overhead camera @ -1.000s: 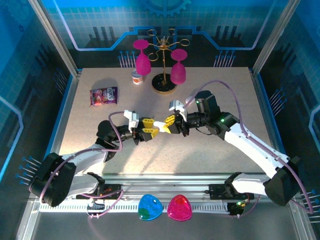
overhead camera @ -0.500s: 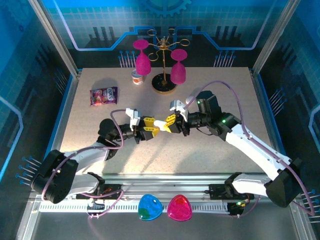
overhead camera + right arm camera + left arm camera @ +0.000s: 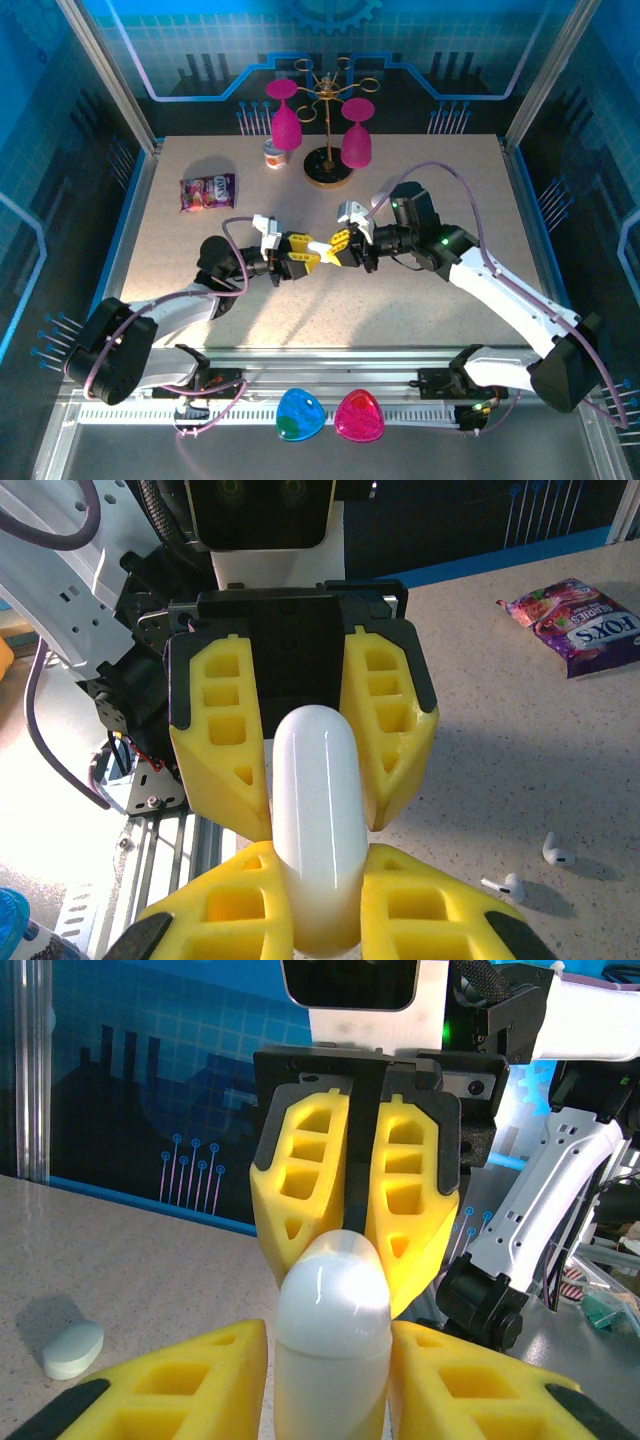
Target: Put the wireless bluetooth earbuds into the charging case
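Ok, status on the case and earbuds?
Left gripper and right gripper shut on charging case, off the table. Earbuds loose on table. Nothing in the way.

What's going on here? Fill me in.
Both arms hold one white charging case above the table. The left gripper and the right gripper are each clamped on it from opposite ends. Two earbuds lie loose on the table, not yet inserted.

Case partly out of sight
The charging case runs off the lower edge between my left jaws; from above, those and my right jaws hide all but a sliver.
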You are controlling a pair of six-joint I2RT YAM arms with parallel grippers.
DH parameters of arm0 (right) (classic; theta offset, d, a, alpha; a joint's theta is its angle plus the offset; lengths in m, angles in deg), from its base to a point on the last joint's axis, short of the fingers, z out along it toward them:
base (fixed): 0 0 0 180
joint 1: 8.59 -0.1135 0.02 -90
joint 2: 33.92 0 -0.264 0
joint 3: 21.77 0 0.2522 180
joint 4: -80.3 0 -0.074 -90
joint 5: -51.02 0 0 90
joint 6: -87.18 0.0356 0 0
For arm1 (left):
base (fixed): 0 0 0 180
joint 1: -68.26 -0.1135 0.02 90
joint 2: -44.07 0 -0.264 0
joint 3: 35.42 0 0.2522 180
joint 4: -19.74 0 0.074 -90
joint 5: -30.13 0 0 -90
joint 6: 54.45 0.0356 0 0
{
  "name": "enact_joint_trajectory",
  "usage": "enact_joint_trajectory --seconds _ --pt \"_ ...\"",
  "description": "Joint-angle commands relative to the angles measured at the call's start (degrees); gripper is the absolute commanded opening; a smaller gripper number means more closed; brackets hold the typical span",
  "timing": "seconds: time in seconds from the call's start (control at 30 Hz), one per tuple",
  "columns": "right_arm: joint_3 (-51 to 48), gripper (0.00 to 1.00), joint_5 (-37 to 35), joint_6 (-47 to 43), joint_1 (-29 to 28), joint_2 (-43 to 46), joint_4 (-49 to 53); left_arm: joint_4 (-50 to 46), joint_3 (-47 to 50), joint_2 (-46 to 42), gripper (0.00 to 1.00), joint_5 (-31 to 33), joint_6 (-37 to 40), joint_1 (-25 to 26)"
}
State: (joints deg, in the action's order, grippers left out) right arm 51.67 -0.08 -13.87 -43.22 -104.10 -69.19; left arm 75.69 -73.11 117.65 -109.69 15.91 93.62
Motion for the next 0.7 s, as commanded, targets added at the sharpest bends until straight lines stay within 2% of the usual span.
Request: enact_joint_trajectory --seconds 0.0,0.1,0.2,0.37,0.67 --pt "1.6 0.08 -0.4 -1.2 -0.9 -0.3 0.5 1.0 -1.5 0.6 0.29 -1.4 -0.8 0.4" --pt "1.6 0.09 -0.6 -1.0 -0.9 -0.2 0.5 1.0 -1.3 1.0 0.13 -2.0 -0.5 0.5" --pt "1.2 0.17 -1.1 -0.2 -0.9 0.3 0.0 1.5 -1.1 1.2 0.06 -2.5 0.1 0.5" --pt "0.2 0.4 -4.1 2.6 -0.1 1.2 -2.3 1.7 -0.8 0.8 0.05 -3.2 1.0 0.5" --pt "-1.0 0.49 -10.1 7.6 2.3 2.3 -5.9 1.5 -0.3 -0.6 0.05 -4.0 2.1 0.5"
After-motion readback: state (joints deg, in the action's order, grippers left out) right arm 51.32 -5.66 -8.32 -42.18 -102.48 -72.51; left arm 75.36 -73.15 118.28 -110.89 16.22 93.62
